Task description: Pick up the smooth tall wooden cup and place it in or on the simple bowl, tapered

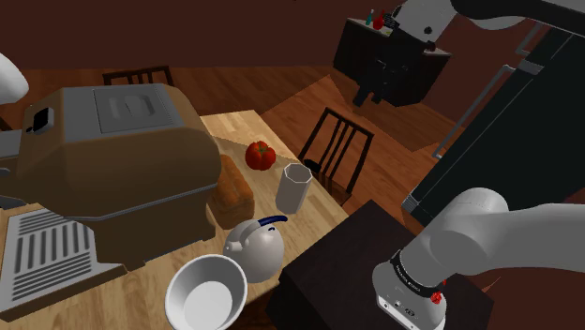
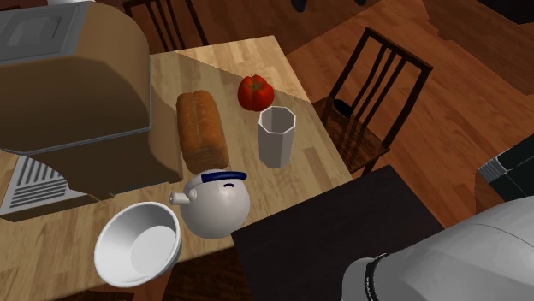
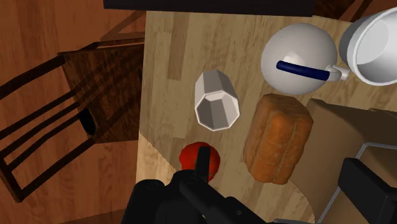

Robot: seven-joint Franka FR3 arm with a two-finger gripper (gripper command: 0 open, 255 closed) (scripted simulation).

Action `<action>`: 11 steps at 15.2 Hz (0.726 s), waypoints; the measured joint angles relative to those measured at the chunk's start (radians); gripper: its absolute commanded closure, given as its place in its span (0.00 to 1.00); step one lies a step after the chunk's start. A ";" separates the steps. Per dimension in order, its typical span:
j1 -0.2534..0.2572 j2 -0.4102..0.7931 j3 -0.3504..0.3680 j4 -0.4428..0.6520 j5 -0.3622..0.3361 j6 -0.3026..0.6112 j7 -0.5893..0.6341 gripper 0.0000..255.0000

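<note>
Jaws spread apart; wrist view looks down into the pale faceted cup [image 3: 216,102], shoulder view meets its side.

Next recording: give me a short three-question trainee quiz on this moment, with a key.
1. True or false: the white faceted cup already sits in the white bowl.
2. Which thing stands right beside the bowl? A) tomato B) teapot C) bread loaf
3. In the wrist view, are the fingers of the gripper apart or together, and do they hold anything?
Key: 1 false, the cup stands upright on the table, apart from the bowl. 2 B. 3 apart, holding nothing.
</note>
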 measured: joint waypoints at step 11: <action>0.002 0.128 0.066 -0.194 0.006 0.303 0.037 0.00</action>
